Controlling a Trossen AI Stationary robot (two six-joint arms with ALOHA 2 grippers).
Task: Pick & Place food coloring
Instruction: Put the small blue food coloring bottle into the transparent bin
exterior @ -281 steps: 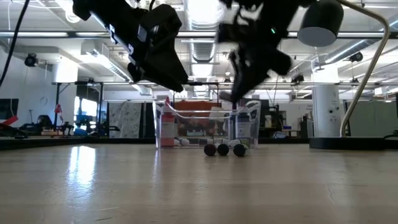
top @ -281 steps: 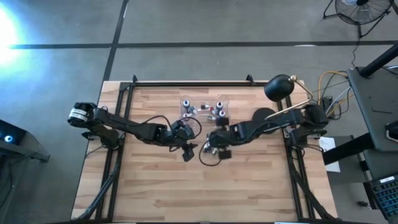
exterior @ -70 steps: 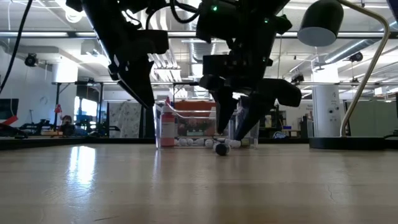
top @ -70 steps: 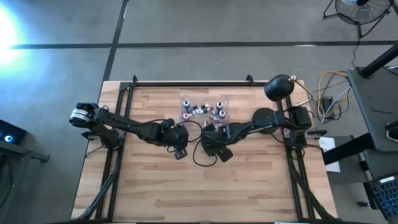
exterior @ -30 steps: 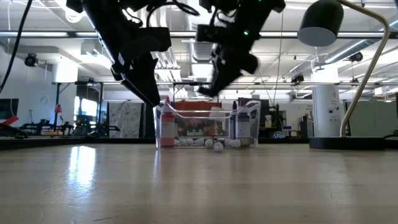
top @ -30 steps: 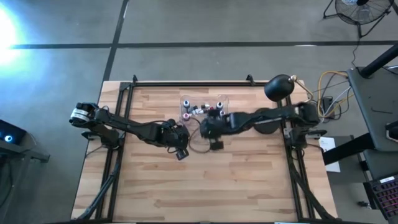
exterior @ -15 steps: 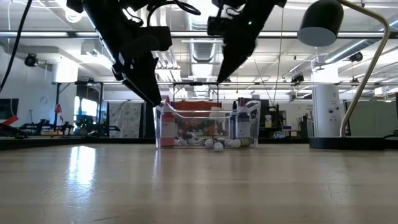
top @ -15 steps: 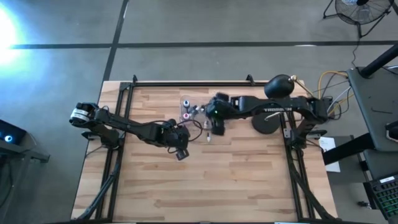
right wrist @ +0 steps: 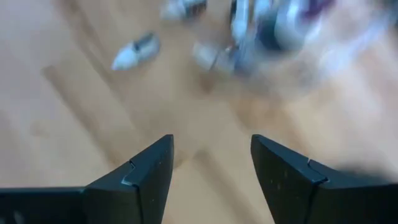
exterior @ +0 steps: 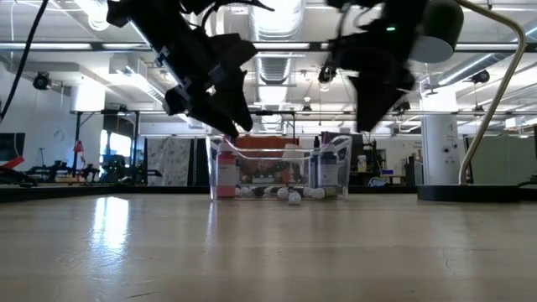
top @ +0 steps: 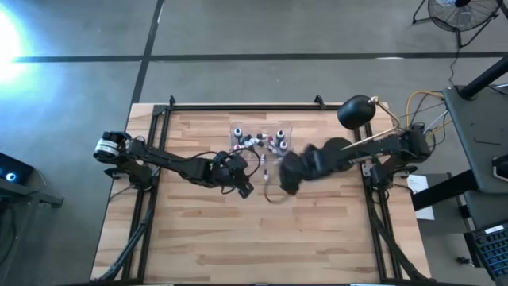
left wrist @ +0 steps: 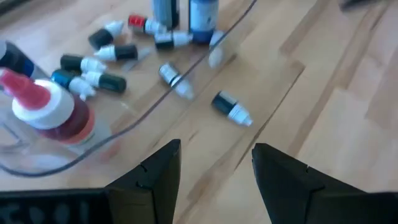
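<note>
A clear plastic box (top: 235, 127) stands at the table's far middle. Several tiny food coloring bottles (left wrist: 93, 68) lie on its floor among taller bottles (left wrist: 53, 112). One small bottle (left wrist: 231, 107) lies on its side on the wood just outside the box, also seen in the low view (exterior: 294, 197). Another (left wrist: 174, 78) lies at the box's wall; which side, I cannot tell. My left gripper (top: 244, 189) hovers open near the box's near left corner. My right gripper (top: 286, 183), blurred, hovers open near the box's near right side.
A black desk lamp (top: 355, 111) with a round base (top: 337, 151) stands at the far right. Black frame rails (top: 151, 135) run along the table's sides. Bare wood (top: 254, 238) stretches across the near half.
My right gripper went over the box, then drew back toward the table's near edge and right, blurred by the motion. My left gripper has shifted a little toward the right, closer to the box, and has tipped.
</note>
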